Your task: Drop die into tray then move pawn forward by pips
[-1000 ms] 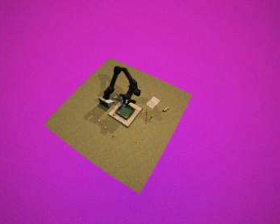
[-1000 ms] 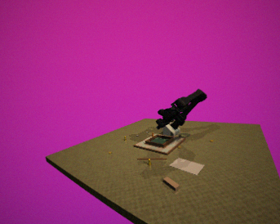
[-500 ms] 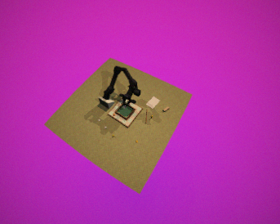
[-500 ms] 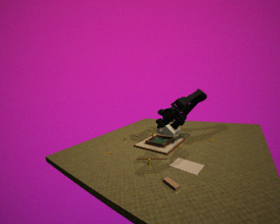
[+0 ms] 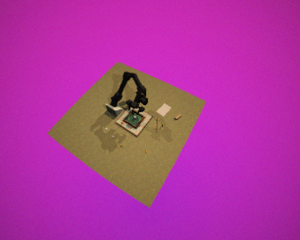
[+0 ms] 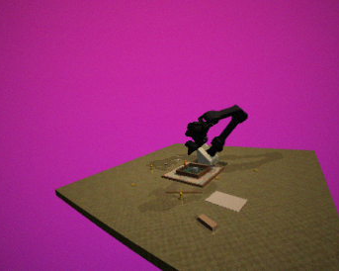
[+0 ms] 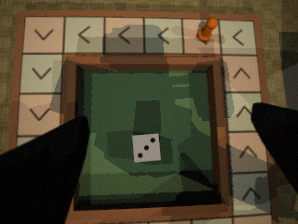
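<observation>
Overhead, hung above the dice tray (image 7: 215,130) with end effector (image 7: 170,145) spread wide and gripping nothing, dark fingers framing the green felt on either side. Found the die (image 7: 146,148) lying flat on the tray floor, 3 pips up, apart from both fingers. Saw the orange pawn (image 7: 207,31) upright on a top-row square of the board (image 7: 42,75), beside the corner square.

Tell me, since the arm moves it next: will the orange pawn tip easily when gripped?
Probably. The pawn looks tall and slim on a small flared base, so a sideways nudge could topple it. It seems rigid and likely light; the open gripper should close low and squarely.
</observation>
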### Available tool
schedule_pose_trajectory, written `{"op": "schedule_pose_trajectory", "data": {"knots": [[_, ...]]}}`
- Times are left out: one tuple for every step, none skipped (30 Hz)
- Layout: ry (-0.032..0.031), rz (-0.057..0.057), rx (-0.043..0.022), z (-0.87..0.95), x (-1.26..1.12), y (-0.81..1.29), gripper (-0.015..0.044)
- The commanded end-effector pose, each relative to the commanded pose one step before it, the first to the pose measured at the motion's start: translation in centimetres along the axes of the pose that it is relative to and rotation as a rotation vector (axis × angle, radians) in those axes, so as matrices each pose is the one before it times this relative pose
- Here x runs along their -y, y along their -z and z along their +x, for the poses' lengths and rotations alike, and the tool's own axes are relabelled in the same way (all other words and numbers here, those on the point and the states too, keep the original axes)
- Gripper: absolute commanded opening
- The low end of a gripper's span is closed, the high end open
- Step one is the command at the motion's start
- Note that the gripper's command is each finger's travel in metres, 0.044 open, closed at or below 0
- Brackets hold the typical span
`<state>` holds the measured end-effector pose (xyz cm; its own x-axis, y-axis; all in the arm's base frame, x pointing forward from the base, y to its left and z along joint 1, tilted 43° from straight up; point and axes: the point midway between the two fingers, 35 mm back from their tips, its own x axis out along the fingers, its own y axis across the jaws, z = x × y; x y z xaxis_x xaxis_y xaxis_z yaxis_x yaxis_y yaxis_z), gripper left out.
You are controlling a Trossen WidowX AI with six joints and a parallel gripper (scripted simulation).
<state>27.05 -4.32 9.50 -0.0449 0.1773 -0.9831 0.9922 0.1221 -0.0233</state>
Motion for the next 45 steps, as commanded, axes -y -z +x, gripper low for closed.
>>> {"op": "schedule_pose_trajectory", "data": {"knots": [[-0.02244, 0.0073, -0.41144, 2.297, -0.065, 0.031, 0.0440], [-0.03020, 0.0027, -0.08343, 0.147, -0.197, -0.133, 0.0440], [-0.02183, 0.0022, -0.04884, 0.035, -0.142, -0.101, 0.0440], [-0.00789, 0.0008, -0.01605, 0.003, -0.052, -0.037, 0.0440], [0.00000, 0.0000, 0.00000, 0.000, 0.000, 0.000, 0.0440], [0.00000, 0.0000, 0.00000, 0.000, 0.000, 0.000, 0.0440], [0.00000, 0.0000, 0.00000, 0.000, 0.000, 0.000, 0.0440], [0.00000, 0.0000, 0.00000, 0.000, 0.000, 0.000, 0.0440], [0.04373, 0.0089, 0.08124, 0.135, 0.474, -0.147, 0.0440], [0.00000, 0.0000, 0.00000, 0.000, 0.000, 0.000, 0.0440], [-0.00017, -0.0137, -0.00032, 0.020, 0.028, -0.089, 0.0414], [-0.00053, -0.0410, -0.00096, 0.059, 0.088, -0.266, 0.0387], [-0.00100, -0.0684, -0.00160, 0.100, 0.170, -0.433, 0.0361], [-0.00142, -0.0833, -0.00194, 0.124, 0.252, -0.505, 0.0335], [-0.00165, -0.0834, -0.00191, 0.125, 0.302, -0.474, 0.0309], [-0.00189, -0.0834, -0.00185, 0.127, 0.348, -0.437, 0.0282], [-0.00213, -0.0835, -0.00176, 0.129, 0.390, -0.396, 0.0256], [-0.00236, -0.0835, -0.00164, 0.131, 0.427, -0.351, 0.0230], [-0.00260, -0.0836, -0.00149, 0.133, 0.459, -0.302, 0.0204], [-0.00282, -0.0836, -0.00131, 0.135, 0.485, -0.251, 0.0200], [-0.00303, -0.0836, -0.00111, 0.137, 0.508, -0.180, 0.0200], [-0.00324, -0.0837, -0.00087, 0.139, 0.521, -0.125, 0.0200], [-0.00342, -0.0837, -0.00060, 0.141, 0.528, -0.068, 0.0200], [-0.00358, -0.0838, -0.00031, 0.143, 0.528, -0.012, 0.0200], [-0.00371, -0.0838, 0.00002, 0.145, 0.523, 0.043, 0.0200], [-0.00381, -0.0839, 0.00036, 0.147, 0.512, 0.097, 0.0200], [-0.00388, -0.0839, 0.00072, 0.149, 0.495, 0.150, 0.0200], [-0.00392, -0.0778, 0.00109, 0.151, 0.473, 0.200, 0.0200], [-0.00370, -0.0390, 0.00130, 0.144, 0.419, 0.228, 0.0200], [-0.00211, -0.0449, 0.00085, 0.082, 0.230, 0.142, 0.0200], [-0.00363, -0.0388, 0.00168, 0.144, 0.397, 0.277, 0.0200], [-0.00193, -0.0452, 0.00101, 0.077, 0.202, 0.158, 0.0200], [-0.00190, -0.0453, 0.00112, 0.078, 0.192, 0.168, 0.0200], [-0.00187, -0.0452, 0.00122, 0.078, 0.181, 0.178, 0.0200], [-0.00183, -0.0453, 0.00133, 0.079, 0.170, 0.187, 0.0200], [-0.00179, -0.0453, 0.00144, 0.080, 0.159, 0.195, 0.0200], [-0.00174, -0.0453, 0.00155, 0.080, 0.147, 0.203, 0.0200], [-0.00168, -0.0453, 0.00165, 0.081, 0.134, 0.210, 0.0200], [-0.00148, -0.0459, 0.00161, 0.074, 0.112, 0.198, 0.0200], [-0.00134, -0.0464, 0.00160, 0.070, 0.094, 0.191, 0.0200], [-0.00120, -0.0449, 0.00161, 0.069, 0.115, 0.240, 0.0200], [-0.00057, -0.0408, 0.00085, 0.035, 0.051, 0.123, 0.0200], [-0.00031, -0.0162, 0.00049, 0.020, 0.026, 0.071, 0.0200], [-0.00004, -0.0022, 0.00007, 0.003, 0.003, 0.010, 0.0200], [0.00000, 0.0000, 0.00000, 0.000, 0.000, 0.000, 0.0200]]}}
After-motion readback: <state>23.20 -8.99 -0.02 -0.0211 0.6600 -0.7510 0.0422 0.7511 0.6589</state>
